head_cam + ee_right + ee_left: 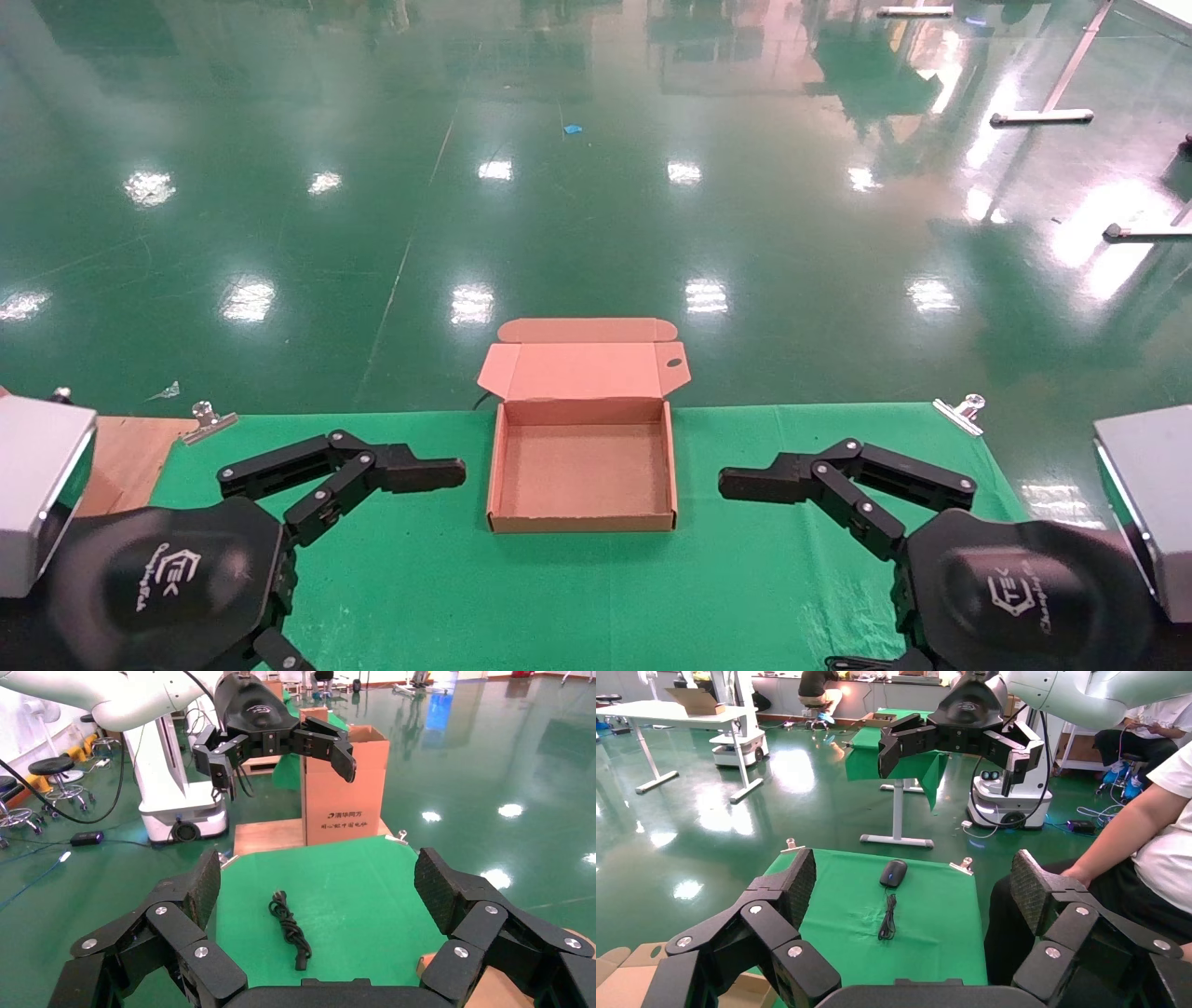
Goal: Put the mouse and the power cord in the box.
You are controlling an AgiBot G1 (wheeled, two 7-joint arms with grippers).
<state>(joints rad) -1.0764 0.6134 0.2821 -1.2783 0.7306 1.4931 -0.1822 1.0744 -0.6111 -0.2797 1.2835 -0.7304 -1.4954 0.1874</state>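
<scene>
The box (582,522) lies open at the middle of the green table, its lid (584,370) folded back and its inside bare. My left gripper (456,473) hovers left of it and my right gripper (728,483) right of it; both are open and hold nothing. In the left wrist view the black mouse (893,873) rests on the cloth beyond my open left gripper (914,881), its thin cable (887,918) bunched beside it. In the right wrist view the power cord (288,927) lies coiled on the cloth beyond my open right gripper (318,880). Of the two, only the mouse's cable shows in the head view.
Metal clips (209,417) (961,411) pin the green cloth (577,596) at the far corners. A tall brown carton (344,787) stands on a wooden board (126,457) past the table's left end. A seated person (1151,846) is close to the right end.
</scene>
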